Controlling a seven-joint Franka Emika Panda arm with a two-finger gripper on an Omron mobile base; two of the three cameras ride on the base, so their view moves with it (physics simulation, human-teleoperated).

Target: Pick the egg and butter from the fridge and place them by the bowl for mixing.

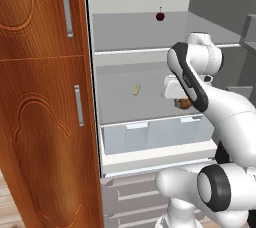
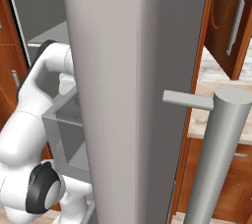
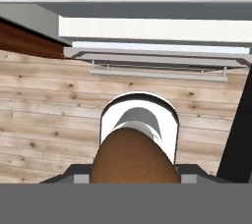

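Observation:
The fridge (image 1: 150, 62) stands open, with pale shelves inside. In front of its middle shelf, my gripper (image 1: 182, 101) is shut on the small brown egg (image 1: 185, 104). The egg (image 3: 134, 156) looms large and close at the bottom of the hand view, above the wooden floor. The butter (image 1: 137, 90), a thin pale-yellow stick, lies on the middle shelf to the left of my hand. The bowl is out of view.
A dark red stemmed fruit (image 1: 160, 16) sits on the top shelf. A translucent drawer (image 1: 155, 134) runs below the middle shelf. The open grey fridge door (image 2: 142, 95) with its bar handle (image 2: 216, 159) stands close on the right. Carved wooden cabinets (image 1: 40, 112) flank the left.

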